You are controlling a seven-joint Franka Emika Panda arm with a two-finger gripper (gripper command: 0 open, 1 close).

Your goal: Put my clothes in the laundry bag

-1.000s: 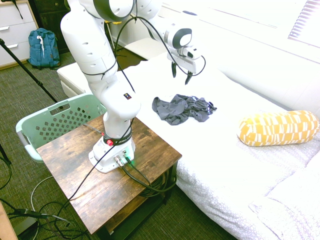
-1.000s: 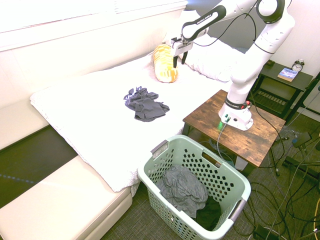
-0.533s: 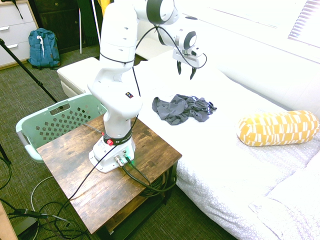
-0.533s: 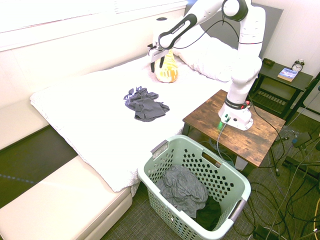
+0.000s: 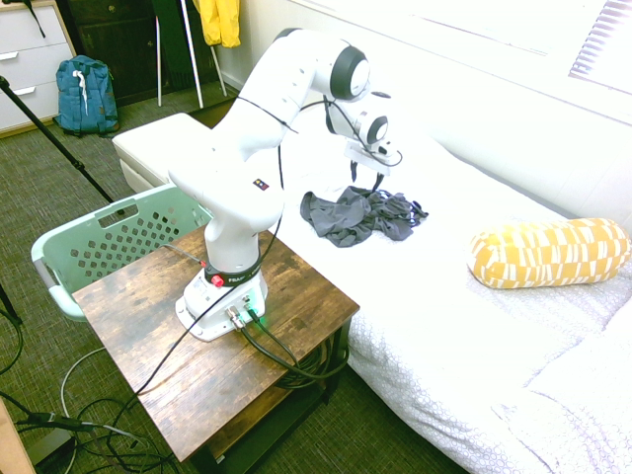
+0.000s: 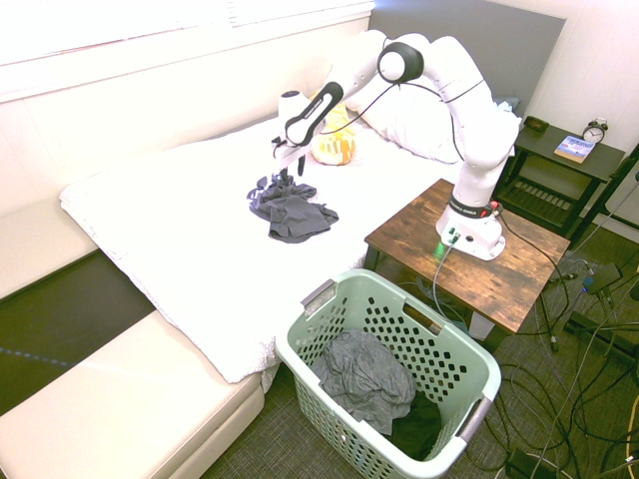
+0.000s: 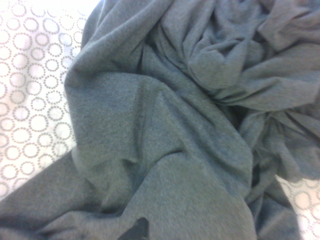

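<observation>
The end effector (image 5: 365, 179) hangs with its fingers spread wide and empty, pointing straight down just above the clothes (image 5: 360, 213). The clothes lie as a crumpled charcoal heap on the bed (image 5: 474, 326), well in from the bed's near edge toward the desk (image 5: 212, 346) and closer to the yellow pillow than to the foot end. The heap's long axis looks to run roughly across the bed's width. The fingers stand over the heap's far side, toward the wall, so most of the fabric lies just below and slightly toward the desk. In the wrist view grey folds (image 7: 165, 125) fill nearly everything, which suggests a short drop would reach cloth. The laundry bag (image 6: 394, 374) sits on the floor off the bed's near edge, already holding some garments.
</observation>
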